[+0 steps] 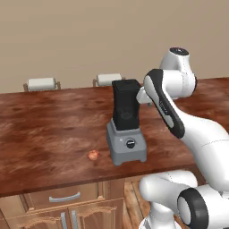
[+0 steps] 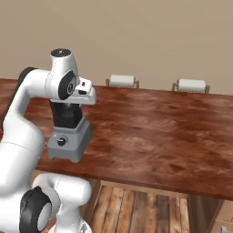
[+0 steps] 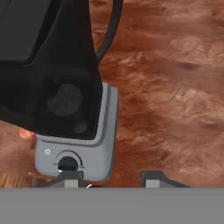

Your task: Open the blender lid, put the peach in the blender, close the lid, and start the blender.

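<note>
Although the gripper looks small in both base views, we see its fingertips spread apart, pinching nothing, beside the blender near the wooden counter's front edge. The peach lies just left of its grey base, jar dark.

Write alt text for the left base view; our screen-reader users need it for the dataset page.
A grey-based blender with a dark jar stands near the front edge of a wooden counter, a small peach lying apart to its left. The white robot arm reaches in beside the jar's top from the right.
</note>
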Robot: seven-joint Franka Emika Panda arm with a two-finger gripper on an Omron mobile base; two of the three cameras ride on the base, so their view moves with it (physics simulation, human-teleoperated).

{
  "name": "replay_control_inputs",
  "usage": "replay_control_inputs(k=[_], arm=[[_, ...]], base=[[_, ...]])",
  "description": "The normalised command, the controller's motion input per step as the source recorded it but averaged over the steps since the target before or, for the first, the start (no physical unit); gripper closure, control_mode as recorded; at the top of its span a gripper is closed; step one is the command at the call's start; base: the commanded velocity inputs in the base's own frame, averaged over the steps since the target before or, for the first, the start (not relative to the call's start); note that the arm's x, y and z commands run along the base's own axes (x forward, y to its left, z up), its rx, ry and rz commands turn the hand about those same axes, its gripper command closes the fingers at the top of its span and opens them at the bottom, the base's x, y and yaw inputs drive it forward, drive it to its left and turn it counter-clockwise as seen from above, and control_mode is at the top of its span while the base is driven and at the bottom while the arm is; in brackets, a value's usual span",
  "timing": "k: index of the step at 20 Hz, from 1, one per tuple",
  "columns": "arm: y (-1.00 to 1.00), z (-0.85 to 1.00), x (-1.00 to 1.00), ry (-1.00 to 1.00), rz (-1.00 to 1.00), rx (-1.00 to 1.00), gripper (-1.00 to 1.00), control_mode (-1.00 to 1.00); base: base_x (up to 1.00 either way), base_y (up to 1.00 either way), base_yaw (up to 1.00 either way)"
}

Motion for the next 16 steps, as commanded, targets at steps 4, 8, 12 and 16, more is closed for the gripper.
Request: replay_control_inputs(k=[4,8,12,16], arm=[[0.00,0.00,-0.19,-0.15,-0.01,0.00,-1.00,-1.00],[0.06,0.36,-0.23,-0.31,-0.11,-0.01,-1.00,-1.00],[0.11,0.89,-0.02,-0.32,-0.06,-0.02,-1.00,-1.00],[0.18,0.97,0.00,-0.25,0.00,0.00,-1.00,-1.00]], base=[[0.00,0.00,0.00],[0.00,0.00,0.00],[0.00,0.00,0.00],[0.00,0.00,0.00]])
